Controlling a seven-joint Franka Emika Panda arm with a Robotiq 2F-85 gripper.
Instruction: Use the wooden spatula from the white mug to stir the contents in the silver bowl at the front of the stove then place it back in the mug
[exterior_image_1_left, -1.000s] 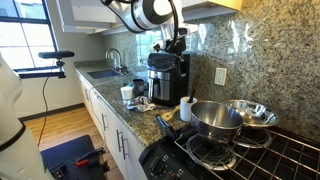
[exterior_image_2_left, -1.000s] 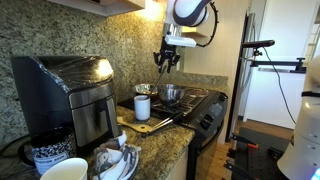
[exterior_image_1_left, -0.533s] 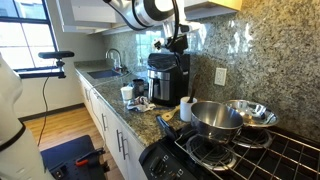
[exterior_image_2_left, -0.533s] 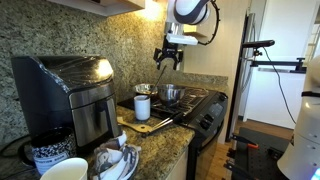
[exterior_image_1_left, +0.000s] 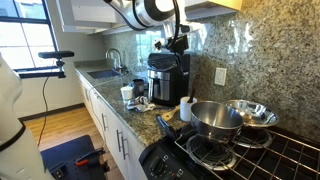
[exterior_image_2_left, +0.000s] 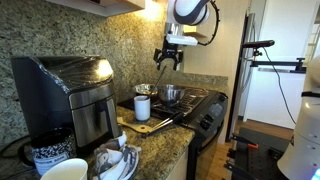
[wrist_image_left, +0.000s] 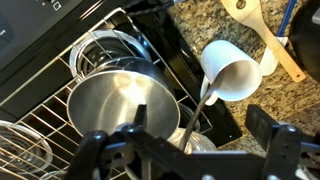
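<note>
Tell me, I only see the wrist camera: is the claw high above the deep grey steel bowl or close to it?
Observer: High. In both exterior views the gripper hangs well above the deep dull-grey steel bowl, touching nothing.
Operator: What's past the white mug?
Observer: A tall black countertop appliance; the plain white cylindrical mug stands between it and the black stove.

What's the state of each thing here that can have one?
gripper: open, empty, hovering above the stove.
white mug: upright, holding the spatula.
wooden spatula: standing in the mug, not gripped.
silver bowl: upright on the grate, contents unclear.
</note>
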